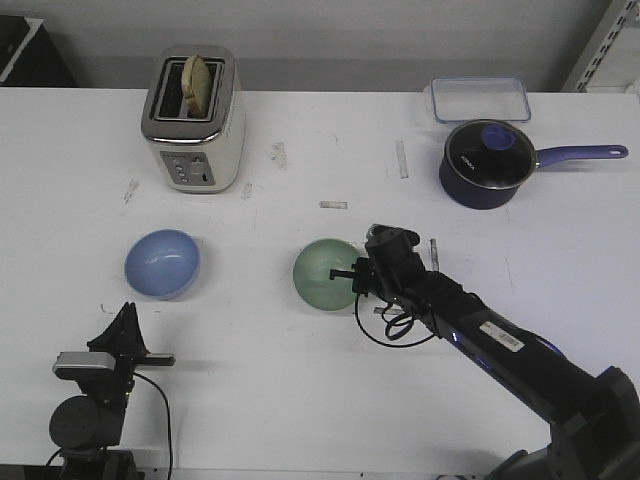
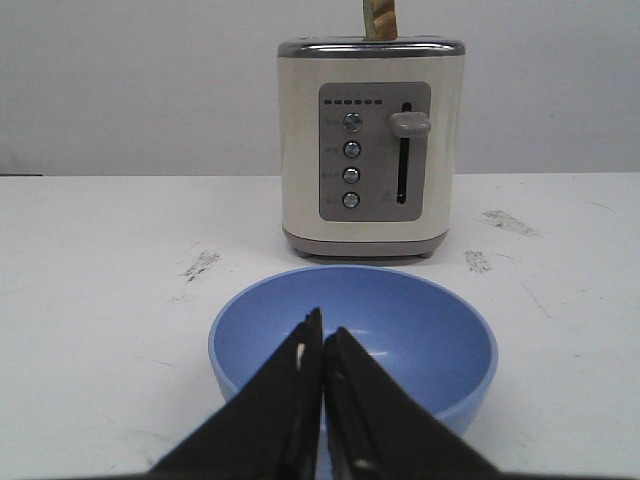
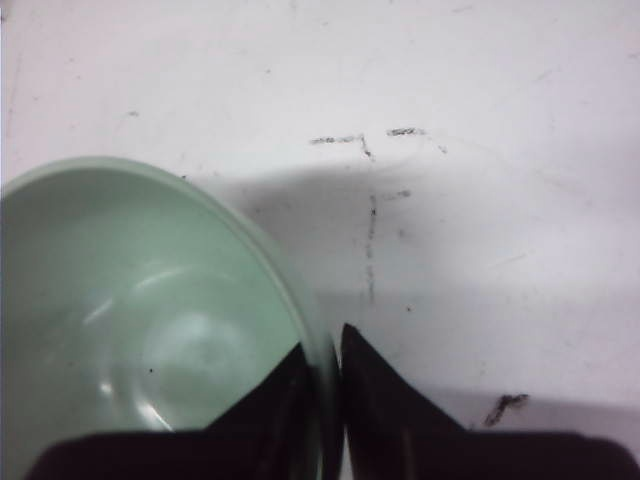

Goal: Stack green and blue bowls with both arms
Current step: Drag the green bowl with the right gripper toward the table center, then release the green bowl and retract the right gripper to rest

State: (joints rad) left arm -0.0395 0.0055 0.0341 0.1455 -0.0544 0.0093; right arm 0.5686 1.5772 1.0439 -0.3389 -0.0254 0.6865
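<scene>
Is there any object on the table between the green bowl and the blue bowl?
No visible obstacle. Between the green bowl, gripped at its rim by the right gripper, and the blue bowl lies only bare table.

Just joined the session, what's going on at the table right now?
The right gripper has its jaws closed on the rim of the green bowl, one inside and one outside. The left gripper sits shut near the table's front edge, just short of the blue bowl. Both bowls rest apart on the table; nothing is stacked.
</scene>
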